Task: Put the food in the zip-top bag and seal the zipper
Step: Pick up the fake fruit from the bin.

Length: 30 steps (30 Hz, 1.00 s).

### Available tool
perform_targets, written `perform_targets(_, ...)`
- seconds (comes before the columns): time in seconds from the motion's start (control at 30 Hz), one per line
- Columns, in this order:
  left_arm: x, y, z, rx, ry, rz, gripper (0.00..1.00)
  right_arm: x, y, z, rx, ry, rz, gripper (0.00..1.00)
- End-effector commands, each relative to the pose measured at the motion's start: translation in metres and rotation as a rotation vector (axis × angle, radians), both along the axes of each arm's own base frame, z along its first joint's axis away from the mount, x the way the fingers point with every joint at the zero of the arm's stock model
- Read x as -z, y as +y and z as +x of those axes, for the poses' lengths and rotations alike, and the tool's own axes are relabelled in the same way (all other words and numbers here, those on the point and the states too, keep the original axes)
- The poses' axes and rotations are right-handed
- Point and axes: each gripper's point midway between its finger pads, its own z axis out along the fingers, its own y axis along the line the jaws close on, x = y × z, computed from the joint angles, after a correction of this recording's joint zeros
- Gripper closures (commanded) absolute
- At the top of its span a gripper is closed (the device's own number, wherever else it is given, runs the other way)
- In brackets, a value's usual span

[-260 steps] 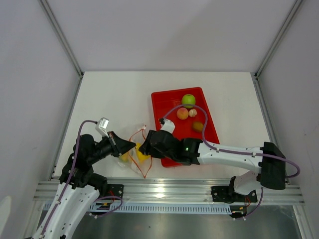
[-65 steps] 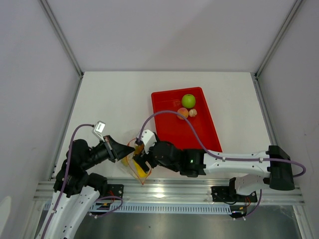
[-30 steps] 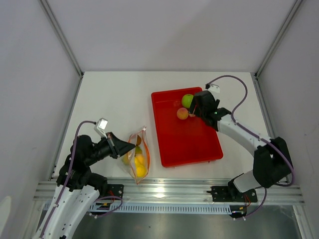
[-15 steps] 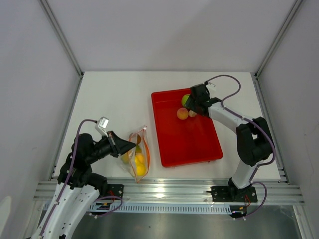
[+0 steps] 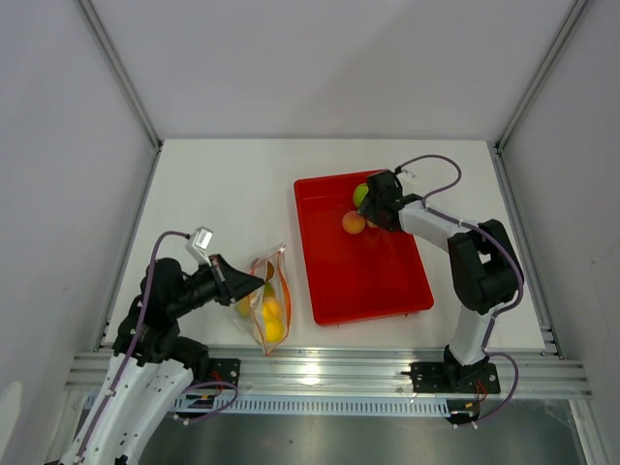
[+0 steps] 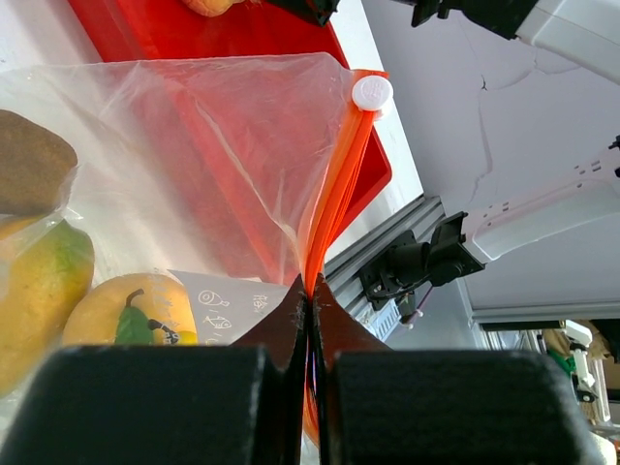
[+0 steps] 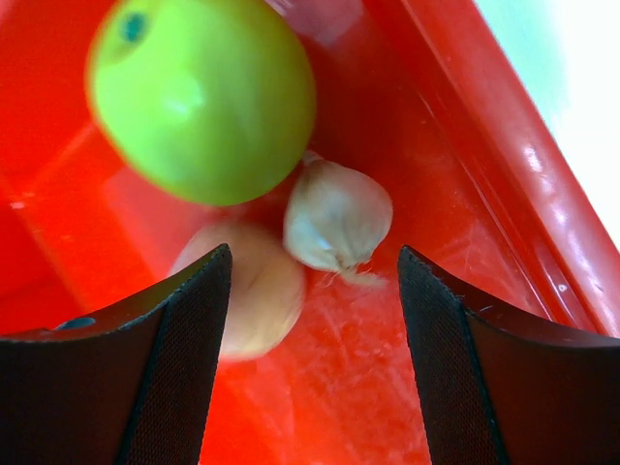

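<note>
tabletop: mango in bag, apple in tray

left gripper clamped tight on the zipper; the strip runs up from the jaws to a white slider at the far corner. Through the clear zip-top bag: brown piece, yellow-green mango, yellow fruit with a green stem. Red tray sits behind the bag.

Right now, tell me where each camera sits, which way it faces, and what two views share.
Top external: above and behind the bases, looking down at the table; both arms show, left gripper at the zip-top bag, right gripper over the red tray.
Left wrist: low behind its shut fingers, facing along the zipper they pinch.
Right wrist: looking down between its open fingers at a garlic bulb.
Shared: top and right wrist show the apple.
</note>
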Motion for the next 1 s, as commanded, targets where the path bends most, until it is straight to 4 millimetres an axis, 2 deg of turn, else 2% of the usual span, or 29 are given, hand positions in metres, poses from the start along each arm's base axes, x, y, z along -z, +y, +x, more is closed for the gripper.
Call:
perform_targets(0.0, -0.009, -0.001, 0.001, 0.011, -0.032, 0.006, 0.99, 0.014, -0.003, 0.005, 0.027, -0.005, 0.004, 0.31)
perform_targets(0.47, -0.006, 0.002, 0.0, -0.014, 0.015, 0.016, 0.99, 0.04, -0.005, 0.017, -0.004, 0.001, -0.049, 0.44)
perform_targets(0.7, -0.003, 0.006, 0.0, -0.037, 0.026, 0.028, 0.99, 0.041, -0.008, 0.023, -0.049, -0.017, -0.109, 0.5)
perform_targets(0.77, -0.002, 0.006, 0.001, -0.043, 0.026, 0.031, 0.99, 0.04, -0.009, 0.024, -0.062, -0.022, -0.116, 0.57)
perform_targets(0.8, 0.0, 0.007, 0.001, -0.044, 0.031, 0.034, 0.99, 0.039, -0.008, 0.025, -0.076, -0.025, -0.124, 0.7)
perform_targets(0.9, 0.0, 0.007, 0.002, -0.045, 0.028, 0.039, 0.99, 0.039, -0.009, 0.022, -0.089, -0.016, -0.134, 0.85)
perform_targets(0.97, -0.002, 0.007, 0.001, -0.041, 0.019, 0.047, 0.99, 0.038, -0.008, 0.019, -0.1, -0.019, -0.128, 0.89)
